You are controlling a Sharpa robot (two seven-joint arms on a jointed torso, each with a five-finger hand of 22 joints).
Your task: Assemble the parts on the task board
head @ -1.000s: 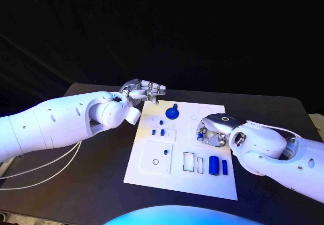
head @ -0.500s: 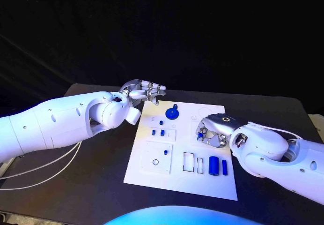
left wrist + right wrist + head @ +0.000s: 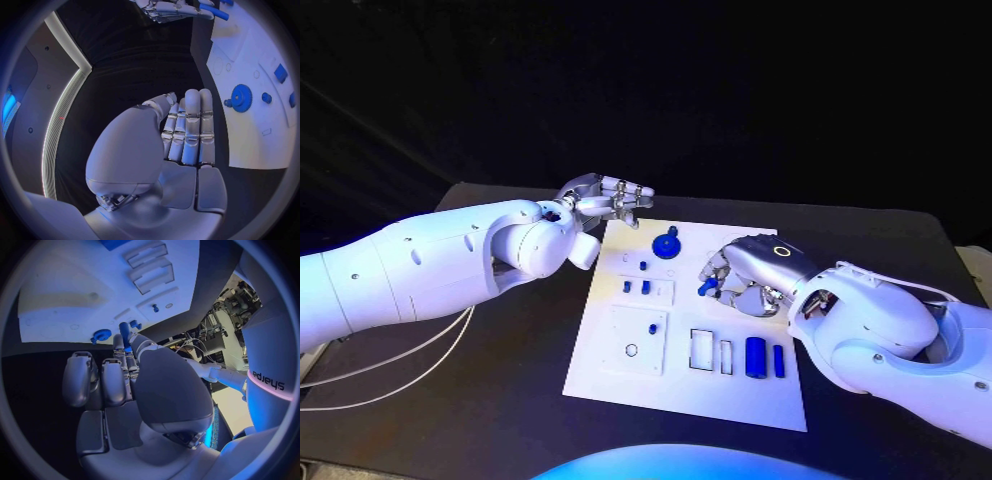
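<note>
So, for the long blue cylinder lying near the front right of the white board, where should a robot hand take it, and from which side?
Probably from above, at the middle of the long blue cylinder. It lies flat on the task board, its length running front to back. A shorter blue piece lies close on its right and a white slot on its left, so the fingers have little room and should close across its width.

- Task board (image 3: 675, 385): white, seen on black table (image 3: 488, 400).
- Blue parts noted on board: round gear-like piece (image 3: 666, 242), two upright cyl. pieces (image 3: 756, 356).
- Small blue part (image 3: 707, 287) was seen at silver right hand (image 3: 733, 285).
- Left hand (image 3: 606, 195): silver; arms white.
</note>
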